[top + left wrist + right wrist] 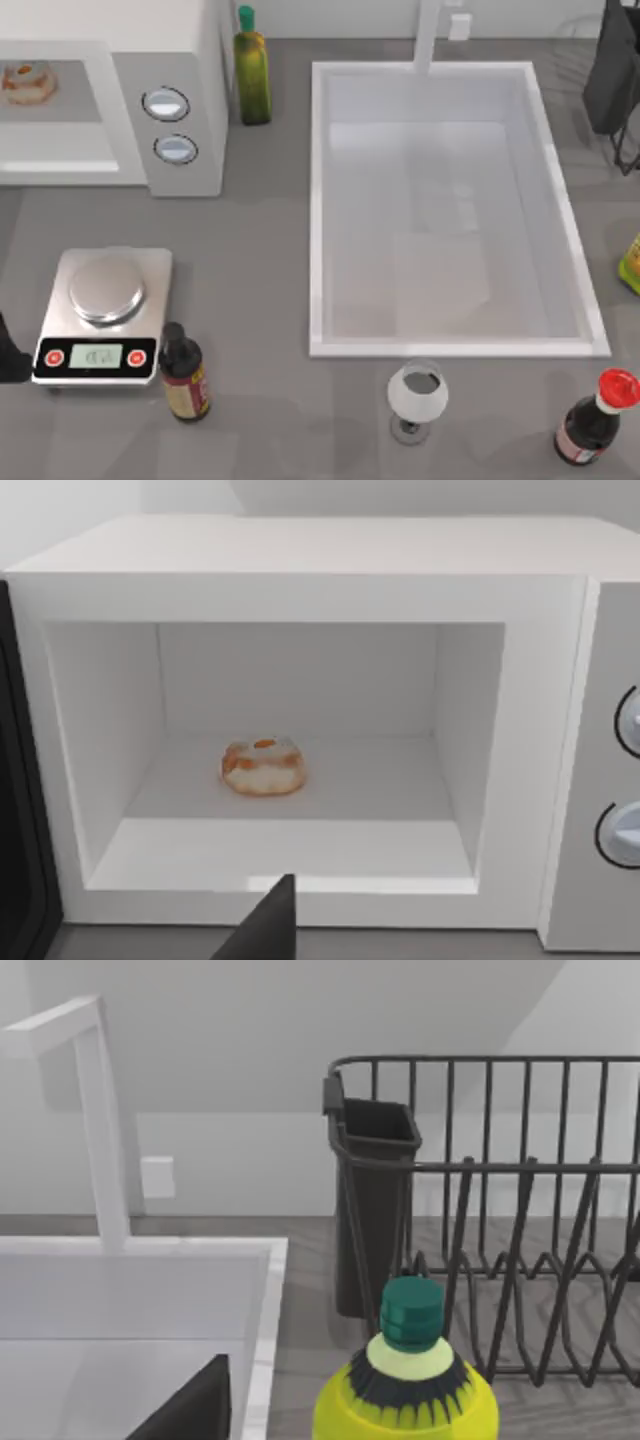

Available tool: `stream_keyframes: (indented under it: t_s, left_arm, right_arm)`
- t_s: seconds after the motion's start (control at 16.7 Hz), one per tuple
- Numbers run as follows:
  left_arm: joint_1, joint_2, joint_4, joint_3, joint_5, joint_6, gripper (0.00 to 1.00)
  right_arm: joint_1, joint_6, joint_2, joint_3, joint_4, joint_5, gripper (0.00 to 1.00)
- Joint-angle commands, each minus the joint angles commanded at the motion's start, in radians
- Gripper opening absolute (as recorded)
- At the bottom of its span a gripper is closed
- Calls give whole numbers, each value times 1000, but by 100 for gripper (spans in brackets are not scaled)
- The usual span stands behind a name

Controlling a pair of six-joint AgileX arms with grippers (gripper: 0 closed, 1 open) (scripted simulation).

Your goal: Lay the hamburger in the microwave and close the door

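Hamburger [264,767] sits on the floor of the microwave [300,550] cavity, near the back, left of centre. Door [18,860] swung open at the cavity's left edge. Left gripper faces the opening from the front; can't tell its finger spacing. Right arm parked by the sink [320,200].
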Motion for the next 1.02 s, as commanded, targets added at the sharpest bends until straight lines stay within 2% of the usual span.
stream_keyframes:
  t_s: [0.48, 1.02]
  left_arm:
    - [0, 0, 0, 0, 0, 0, 2]
    - [0, 0, 0, 0, 0, 0, 0]
  right_arm:
    - [0, 0, 0, 0, 0, 0, 100]
    - [0, 0, 0, 0, 0, 0, 100]
